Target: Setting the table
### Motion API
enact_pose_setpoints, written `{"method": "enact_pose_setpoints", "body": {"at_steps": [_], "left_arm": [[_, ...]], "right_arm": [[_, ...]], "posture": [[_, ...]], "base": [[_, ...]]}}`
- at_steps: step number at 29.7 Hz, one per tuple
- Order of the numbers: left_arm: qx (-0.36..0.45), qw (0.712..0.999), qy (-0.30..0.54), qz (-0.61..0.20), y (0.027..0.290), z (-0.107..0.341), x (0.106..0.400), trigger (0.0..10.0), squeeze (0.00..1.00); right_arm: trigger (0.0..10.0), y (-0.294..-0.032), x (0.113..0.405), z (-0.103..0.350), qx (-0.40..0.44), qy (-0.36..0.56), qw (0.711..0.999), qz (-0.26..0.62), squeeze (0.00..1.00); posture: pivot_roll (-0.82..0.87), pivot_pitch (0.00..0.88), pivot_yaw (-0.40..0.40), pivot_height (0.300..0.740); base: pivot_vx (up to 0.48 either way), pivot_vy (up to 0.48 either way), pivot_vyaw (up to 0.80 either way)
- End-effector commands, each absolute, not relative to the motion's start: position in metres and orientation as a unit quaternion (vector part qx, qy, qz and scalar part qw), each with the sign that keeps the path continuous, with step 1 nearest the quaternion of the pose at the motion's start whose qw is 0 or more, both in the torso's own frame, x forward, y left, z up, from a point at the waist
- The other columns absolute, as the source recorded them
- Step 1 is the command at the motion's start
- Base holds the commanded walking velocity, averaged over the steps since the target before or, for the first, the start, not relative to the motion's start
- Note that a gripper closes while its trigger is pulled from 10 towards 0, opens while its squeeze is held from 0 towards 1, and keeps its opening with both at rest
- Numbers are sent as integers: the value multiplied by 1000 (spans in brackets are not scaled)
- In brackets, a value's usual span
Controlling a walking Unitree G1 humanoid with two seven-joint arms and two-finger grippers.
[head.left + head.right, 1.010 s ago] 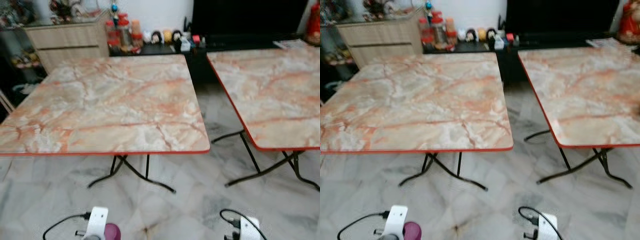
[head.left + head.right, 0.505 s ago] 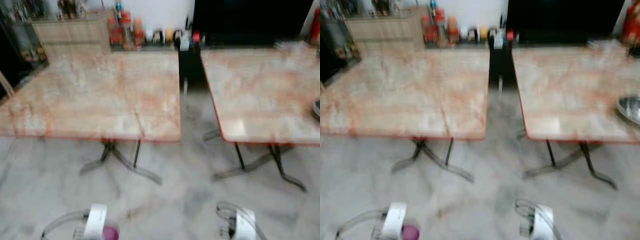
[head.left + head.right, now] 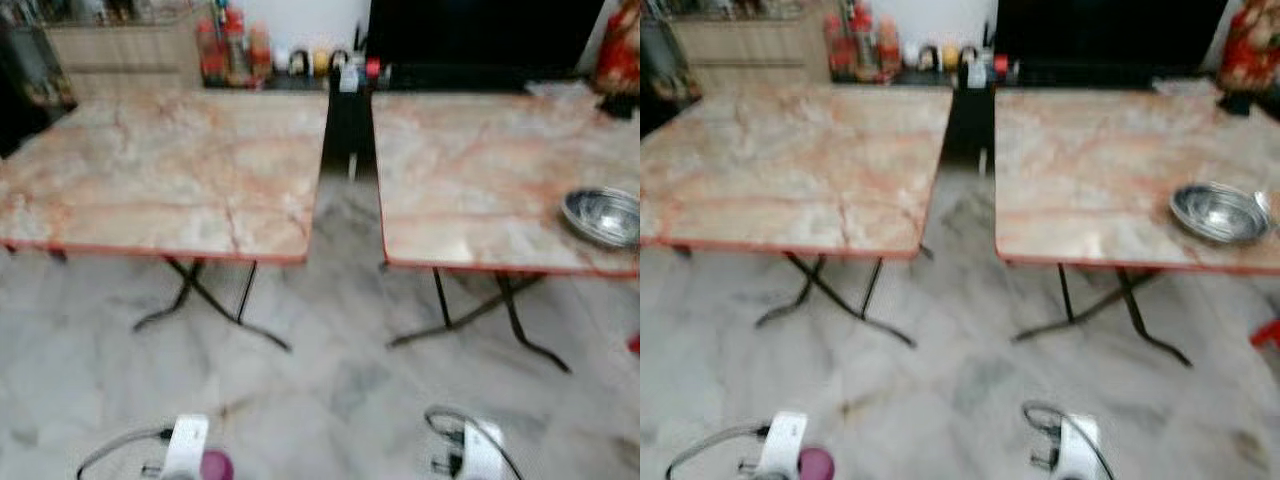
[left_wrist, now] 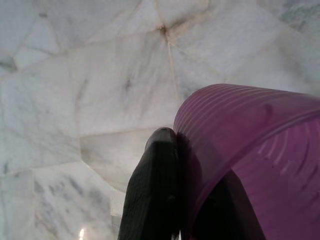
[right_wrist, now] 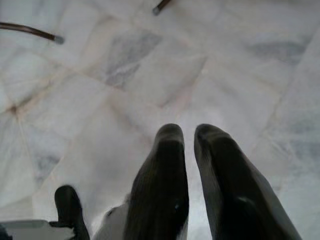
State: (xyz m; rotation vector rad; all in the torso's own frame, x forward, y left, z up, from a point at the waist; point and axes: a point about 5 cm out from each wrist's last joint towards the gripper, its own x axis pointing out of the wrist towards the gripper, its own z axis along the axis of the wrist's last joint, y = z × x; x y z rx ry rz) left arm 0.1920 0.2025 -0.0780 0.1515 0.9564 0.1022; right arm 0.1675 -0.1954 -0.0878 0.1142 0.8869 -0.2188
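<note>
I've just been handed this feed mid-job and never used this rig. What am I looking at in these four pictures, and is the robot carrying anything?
You are seeing through a walking humanoid robot with two arms. The two wide pictures come from the pair of cameras on its head, looking forward and down. They show two marble-patterned folding tables: the left table and the right table, with a gap of pale floor between them. A metal bowl sits near the right table's front edge.

The other two pictures come from cameras on the wrists, looking along each gripper's black fingers at the floor. The left gripper holds a purple cup, one finger outside its wall and one inside. The right gripper holds nothing, with its fingers close together. Both arms hang low in front of the robot.
</note>
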Motion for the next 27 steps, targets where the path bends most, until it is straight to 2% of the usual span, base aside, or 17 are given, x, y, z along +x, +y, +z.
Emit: {"method": "enact_pose_setpoints", "body": {"at_steps": [1, 7, 27], "left_arm": [[51, 891, 448, 53, 199, -76, 197, 10000, 0], [57, 889, 451, 52, 199, -76, 197, 10000, 0], [59, 886, 458, 49, 198, -78, 194, 10000, 0]], "right_arm": [[10000, -202, 168, -87, 52, 428, 895, -113, 0], [10000, -202, 168, -86, 56, 426, 896, -111, 0], [10000, -200, 170, -86, 46, 428, 897, -103, 0]], "posture": [[-45, 0, 12, 740], [-46, 0, 8, 740], [-49, 0, 9, 740]], "base": [[0, 0, 0], [44, 0, 0], [398, 0, 0]]}}
